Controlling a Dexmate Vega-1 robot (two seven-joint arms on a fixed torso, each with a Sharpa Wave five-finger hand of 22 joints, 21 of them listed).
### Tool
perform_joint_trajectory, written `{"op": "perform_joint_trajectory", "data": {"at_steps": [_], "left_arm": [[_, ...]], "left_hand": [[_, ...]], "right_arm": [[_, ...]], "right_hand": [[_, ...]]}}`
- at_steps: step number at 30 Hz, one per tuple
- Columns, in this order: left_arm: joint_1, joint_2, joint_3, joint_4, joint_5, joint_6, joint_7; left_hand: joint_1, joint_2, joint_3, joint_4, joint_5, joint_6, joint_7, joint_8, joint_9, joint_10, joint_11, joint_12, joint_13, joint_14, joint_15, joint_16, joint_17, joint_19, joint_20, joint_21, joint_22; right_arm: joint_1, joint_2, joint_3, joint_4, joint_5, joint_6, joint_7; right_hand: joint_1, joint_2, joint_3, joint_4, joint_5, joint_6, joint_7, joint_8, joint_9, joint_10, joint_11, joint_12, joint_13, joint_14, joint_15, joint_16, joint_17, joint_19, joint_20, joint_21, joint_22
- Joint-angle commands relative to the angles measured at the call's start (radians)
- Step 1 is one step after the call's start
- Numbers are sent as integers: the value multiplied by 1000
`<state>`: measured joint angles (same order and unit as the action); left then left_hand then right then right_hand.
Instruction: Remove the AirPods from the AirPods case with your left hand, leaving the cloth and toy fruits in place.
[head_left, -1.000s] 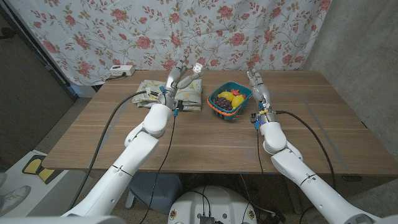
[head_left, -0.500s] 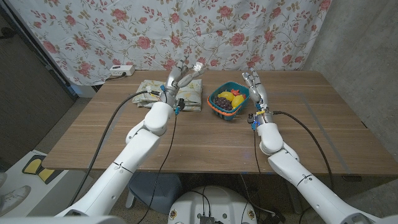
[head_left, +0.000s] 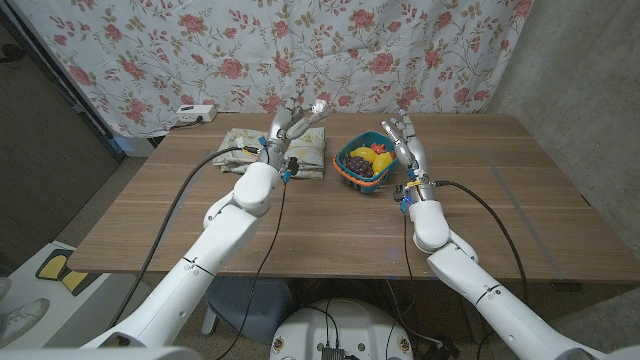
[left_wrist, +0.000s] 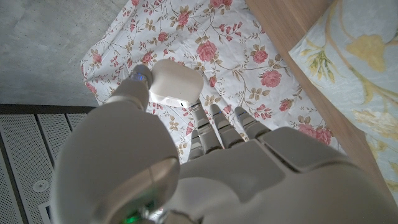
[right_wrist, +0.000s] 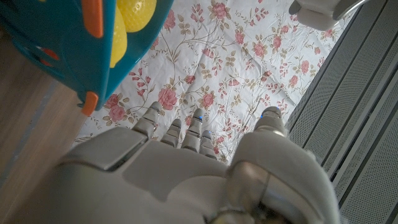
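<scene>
We see a wooden table (head_left: 300, 215) before a white curtain with red roses (head_left: 250, 45). A grey concrete wall (head_left: 580, 60) stands to its right, a dark panel (head_left: 40, 130) to its left, over grey floor (head_left: 85, 215).

A white plastic power strip (head_left: 194, 113) lies on the wooden table's (head_left: 300, 220) far left corner, before a rose-printed curtain (head_left: 200, 50).
</scene>
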<state>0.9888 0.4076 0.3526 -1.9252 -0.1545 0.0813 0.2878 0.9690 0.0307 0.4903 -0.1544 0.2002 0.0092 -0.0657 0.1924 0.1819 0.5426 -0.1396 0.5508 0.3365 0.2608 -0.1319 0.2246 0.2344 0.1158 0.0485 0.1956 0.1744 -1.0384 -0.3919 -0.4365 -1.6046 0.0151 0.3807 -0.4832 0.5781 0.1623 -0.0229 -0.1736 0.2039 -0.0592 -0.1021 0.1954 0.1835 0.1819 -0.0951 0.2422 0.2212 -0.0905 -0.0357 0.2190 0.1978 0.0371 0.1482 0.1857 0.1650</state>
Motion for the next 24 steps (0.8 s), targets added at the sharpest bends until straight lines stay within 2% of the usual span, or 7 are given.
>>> {"op": "perform_joint_trajectory", "data": {"at_steps": [1, 10, 15, 17, 24], "left_arm": [[-9, 4, 9, 1, -52, 3, 15], [-9, 11, 10, -11, -92, 16, 23], [-8, 11, 10, -16, -120, 28, 31], [-13, 14, 9, -19, -136, 43, 29], [-22, 21, 10, -15, -169, 41, 33]], "left_hand": [[1, 10, -6, 1, 8, 4, -1, 0, 0, 70, -74, 146, 128, 0, 5, -1, 4, 0, 4, -2, 3], [-1, 11, -9, 1, 9, 1, -1, -1, 0, 65, -74, 144, 128, -4, 7, -3, 3, -2, 7, -2, 3], [-2, 12, -11, 1, 10, 0, 1, -2, 0, 67, -74, 145, 128, -4, 8, -2, 3, -3, 8, -2, 3], [-1, 12, -11, 0, 11, -1, 1, -2, 0, 68, -74, 145, 128, -3, 8, -2, 3, -2, 7, -2, 3], [0, 13, -13, -2, 12, -2, 2, -2, 0, 68, -74, 145, 129, -5, 10, -3, 2, -3, 9, -1, 3]], "right_arm": [[8, -18, -26, -23, -59, -34, -27], [13, -19, -49, -25, -96, -36, -52], [12, -12, -63, -19, -118, -25, -74], [10, -10, -71, -17, -138, -20, -90], [-6, -13, -86, -50, -181, -57, -124]], "right_hand": [[23, -1, 11, -3, 6, -7, -8, 7, 5, 7, -6, 0, 2, 0, -26, 2, 2, 4, 2, 3, 3], [84, -12, 41, -5, 6, -16, -7, 6, 6, 14, -23, -4, 6, 5, -36, 4, 1, 11, 4, 3, 2], [105, -17, 51, -4, 6, -21, -8, 5, 6, 23, -18, -2, 9, 11, -48, 5, 1, 14, 3, 3, 2], [117, -21, 56, -2, 5, -23, -9, 5, 6, 27, -20, -2, 12, 14, -73, 6, 0, 16, 1, 3, 3], [132, -27, 63, 1, 3, -36, 3, 1, 7, 34, -4, 0, 18, 20, -65, 7, -1, 23, 8, 4, 3]]}}
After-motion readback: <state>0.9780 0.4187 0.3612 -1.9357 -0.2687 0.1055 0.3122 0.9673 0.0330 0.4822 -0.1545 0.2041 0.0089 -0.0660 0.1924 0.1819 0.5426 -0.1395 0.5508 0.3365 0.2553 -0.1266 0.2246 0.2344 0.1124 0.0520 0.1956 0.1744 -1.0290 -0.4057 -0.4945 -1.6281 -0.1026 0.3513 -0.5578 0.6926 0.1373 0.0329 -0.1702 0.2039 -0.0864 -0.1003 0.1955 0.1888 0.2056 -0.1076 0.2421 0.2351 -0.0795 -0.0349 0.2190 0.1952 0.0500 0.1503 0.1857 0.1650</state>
